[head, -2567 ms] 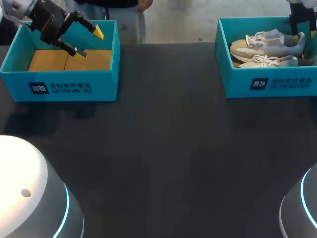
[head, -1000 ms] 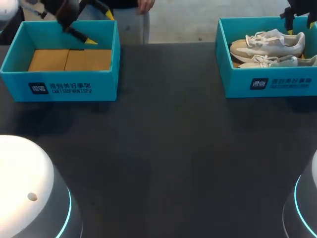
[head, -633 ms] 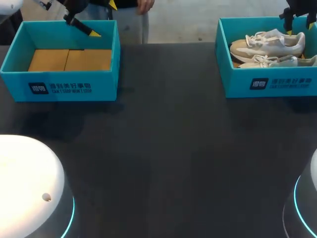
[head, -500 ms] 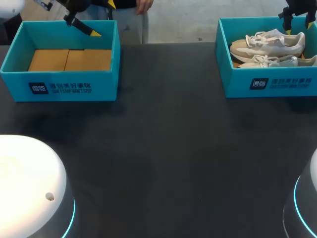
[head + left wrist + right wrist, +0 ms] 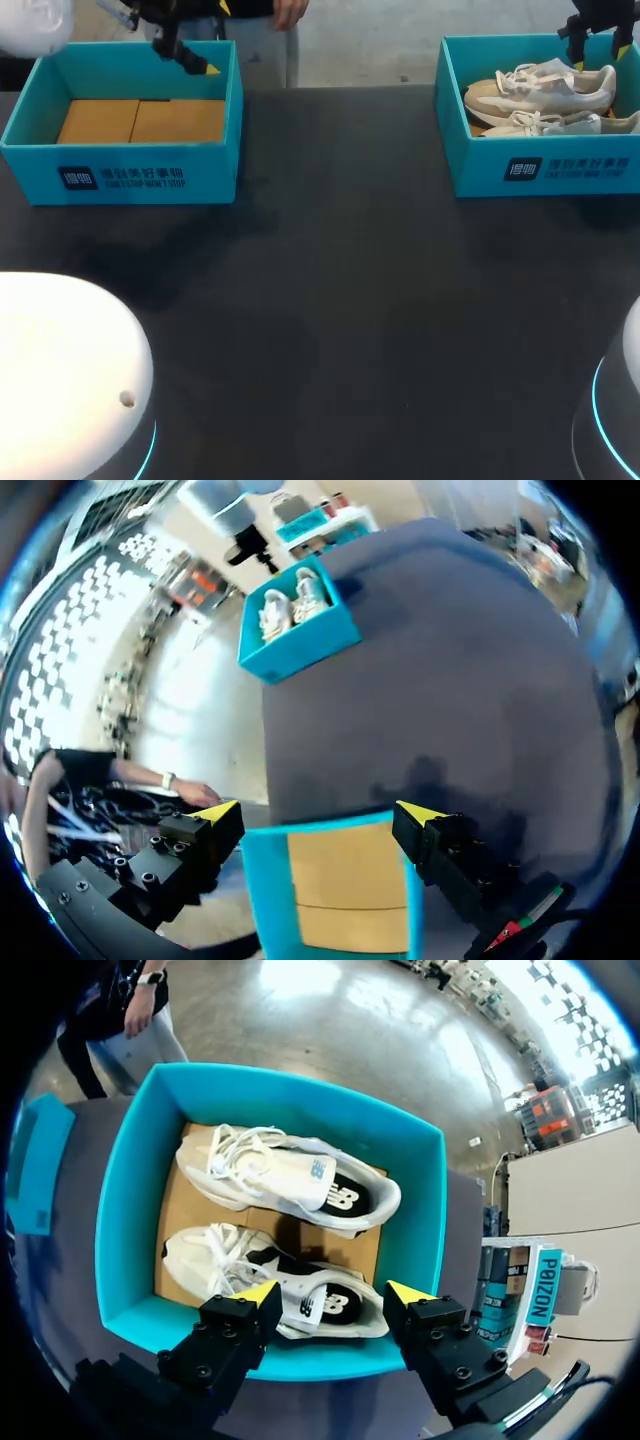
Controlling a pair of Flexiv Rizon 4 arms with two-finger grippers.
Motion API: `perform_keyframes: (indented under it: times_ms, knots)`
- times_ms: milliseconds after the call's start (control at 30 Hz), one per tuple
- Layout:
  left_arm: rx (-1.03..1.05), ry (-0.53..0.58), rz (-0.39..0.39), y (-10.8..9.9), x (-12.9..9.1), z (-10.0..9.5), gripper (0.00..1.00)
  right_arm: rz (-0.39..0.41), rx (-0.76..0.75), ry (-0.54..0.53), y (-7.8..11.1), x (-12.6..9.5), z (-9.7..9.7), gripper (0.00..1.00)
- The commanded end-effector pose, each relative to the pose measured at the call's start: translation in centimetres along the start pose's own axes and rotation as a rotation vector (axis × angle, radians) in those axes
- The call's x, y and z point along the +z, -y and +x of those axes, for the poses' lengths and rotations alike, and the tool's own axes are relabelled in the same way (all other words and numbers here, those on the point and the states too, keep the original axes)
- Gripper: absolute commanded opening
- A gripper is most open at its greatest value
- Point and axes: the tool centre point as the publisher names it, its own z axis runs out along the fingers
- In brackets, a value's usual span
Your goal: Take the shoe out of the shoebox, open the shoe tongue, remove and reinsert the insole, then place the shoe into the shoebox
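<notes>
The left tool [image 5: 318, 810] is held wide open and empty above the far edge of the left shoebox [image 5: 120, 165], in which only a brown cardboard floor [image 5: 140, 120] is seen. At the far right of the dark surface [image 5: 340, 300], a far sneaker [image 5: 540, 90] and a near sneaker [image 5: 560, 123] are laid side by side in the right shoebox [image 5: 545, 170]. Above them the right tool [image 5: 334, 1292] is partly open, with nothing gripped or touched.
</notes>
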Motion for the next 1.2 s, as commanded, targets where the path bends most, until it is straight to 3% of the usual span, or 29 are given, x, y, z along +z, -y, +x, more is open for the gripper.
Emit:
perform_keyframes:
  times_ms: [33,433,900,1200]
  knots:
    - [-0.451,-0.113,-0.206,0.6,-1.3,-0.1,1.00,-0.008,0.002,0.002,0.7,-0.4,0.4,0.68]
    - [-0.877,-0.028,-0.287,-0.3,-1.3,2.7,1.00,0.002,0.032,0.004,2.5,-1.6,0.7,0.70]
    - [-1.392,0.022,-0.269,-1.2,-1.7,5.6,1.00,0.038,0.071,-0.007,4.7,-2.5,0.5,0.75]
    - [-1.715,-0.009,-0.370,-2.9,-1.2,9.3,1.00,0.064,0.103,-0.037,6.8,-2.6,0.5,0.76]
